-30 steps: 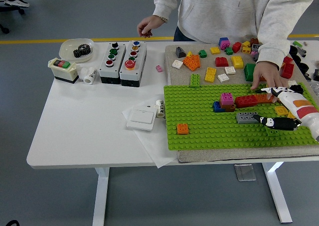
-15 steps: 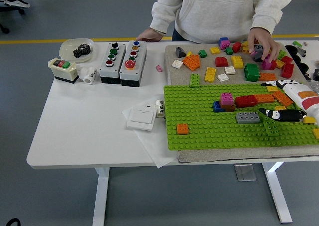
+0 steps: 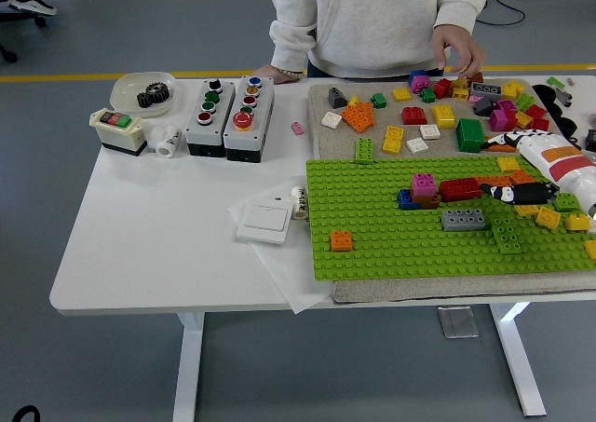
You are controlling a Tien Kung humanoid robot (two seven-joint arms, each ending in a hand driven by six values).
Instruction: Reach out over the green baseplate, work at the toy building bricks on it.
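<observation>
Because the red brick [image 3: 459,189] sits mid-row on the green baseplate [image 3: 372,222], my right hand [image 3: 521,193] extends low toward its right end, dark fingers pointing, gripping nothing.

Right hand [image 3: 518,194]: black fingers, white forearm shell with an orange-red band (person wears a pale grey hoodie [image 3: 372,21]).

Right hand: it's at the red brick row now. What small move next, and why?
Probably ease the right hand slightly left and down onto the red brick. Its dark fingertips sit at that brick's right end on the green baseplate, seemingly holding nothing, and the person's hand is away at the loose pile.
</observation>
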